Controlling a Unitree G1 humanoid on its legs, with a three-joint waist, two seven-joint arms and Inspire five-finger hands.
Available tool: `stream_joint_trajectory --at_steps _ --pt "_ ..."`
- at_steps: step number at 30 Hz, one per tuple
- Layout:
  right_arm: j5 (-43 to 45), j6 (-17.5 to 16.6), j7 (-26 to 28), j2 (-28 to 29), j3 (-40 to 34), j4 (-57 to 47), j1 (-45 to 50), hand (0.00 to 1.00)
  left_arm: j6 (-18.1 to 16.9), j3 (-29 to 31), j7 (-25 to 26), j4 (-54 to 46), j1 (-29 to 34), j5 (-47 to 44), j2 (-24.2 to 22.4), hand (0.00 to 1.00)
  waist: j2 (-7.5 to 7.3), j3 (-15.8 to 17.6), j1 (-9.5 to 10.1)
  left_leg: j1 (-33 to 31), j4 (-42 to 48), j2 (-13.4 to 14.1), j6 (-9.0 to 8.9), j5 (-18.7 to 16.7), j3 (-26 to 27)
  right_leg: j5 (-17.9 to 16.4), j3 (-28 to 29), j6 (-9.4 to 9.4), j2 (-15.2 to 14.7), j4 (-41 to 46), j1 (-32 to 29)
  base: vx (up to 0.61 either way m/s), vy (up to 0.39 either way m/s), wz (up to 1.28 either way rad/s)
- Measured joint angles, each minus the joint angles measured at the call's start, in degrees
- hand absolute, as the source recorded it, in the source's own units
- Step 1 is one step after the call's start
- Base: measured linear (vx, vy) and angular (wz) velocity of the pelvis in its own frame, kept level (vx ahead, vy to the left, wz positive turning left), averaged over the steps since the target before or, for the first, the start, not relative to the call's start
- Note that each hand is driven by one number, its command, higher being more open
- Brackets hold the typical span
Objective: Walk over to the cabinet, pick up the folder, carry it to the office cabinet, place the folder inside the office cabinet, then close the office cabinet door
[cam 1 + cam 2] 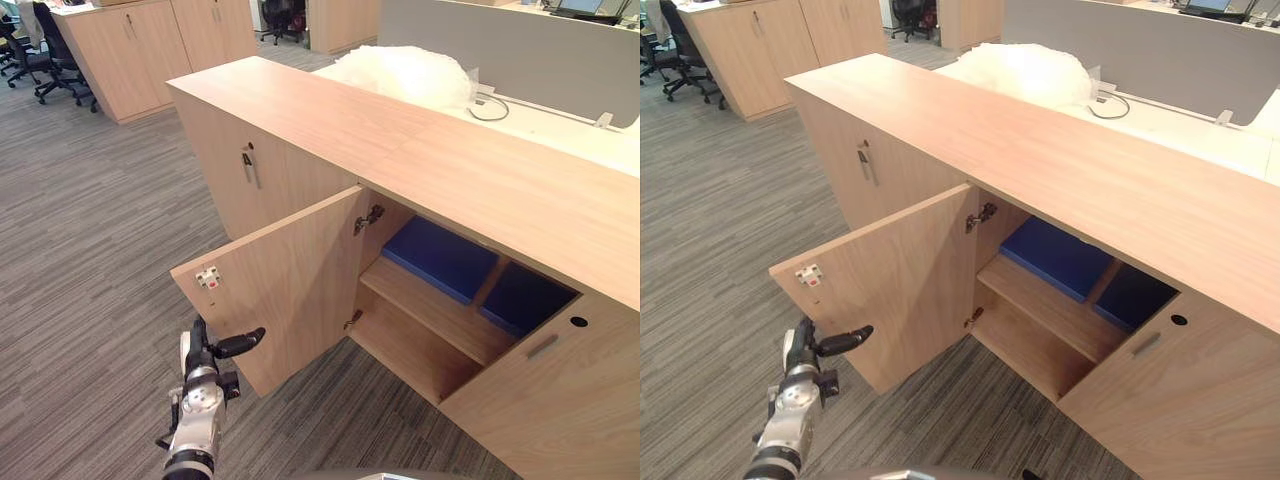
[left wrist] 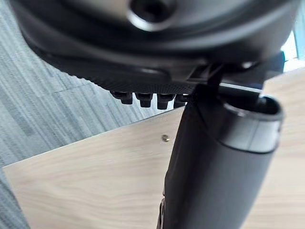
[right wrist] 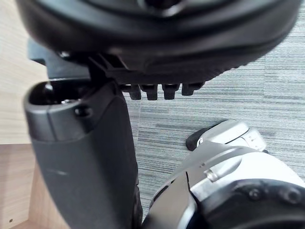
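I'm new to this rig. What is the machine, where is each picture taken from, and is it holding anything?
It is a walking humanoid robot with dark fingered hands. Two pictures come from cameras in its head, looking down at a wooden office cabinet whose door stands open; a blue folder lies on the shelf inside. The other two come from wrist cameras, close behind each hand. The left hand is open near the door's free edge, holding nothing. The right hand hangs over the carpet, also empty.

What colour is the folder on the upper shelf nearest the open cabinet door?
The folder is plain dark blue, seen best in the left eye view.
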Motion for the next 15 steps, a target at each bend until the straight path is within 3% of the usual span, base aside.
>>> stream_joint_trajectory --at_steps 12,15 --pt "0.22 0.05 0.53 -0.01 0.00 0.00 0.00 1.00 0.81 -3.27 -1.46 0.63 -1.89 0.17 4.52 1.00 -0.34 -0.21 0.09 0.13 0.12 0.06 0.00 -0.01 1.03 1.74 0.98 -0.40 0.02 -0.46 -0.22 -0.03 0.025 -0.04" --pt "0.22 -0.06 0.87 0.02 0.00 0.02 0.52 1.00 0.96 -9.50 -2.75 1.16 -1.61 0.15 8.99 1.00 -0.46 -0.29 0.67 -0.17 0.62 -0.22 0.04 0.02 1.11 2.25 1.20 -0.25 -0.24 -0.91 -0.31 -0.09 0.037 -0.03"
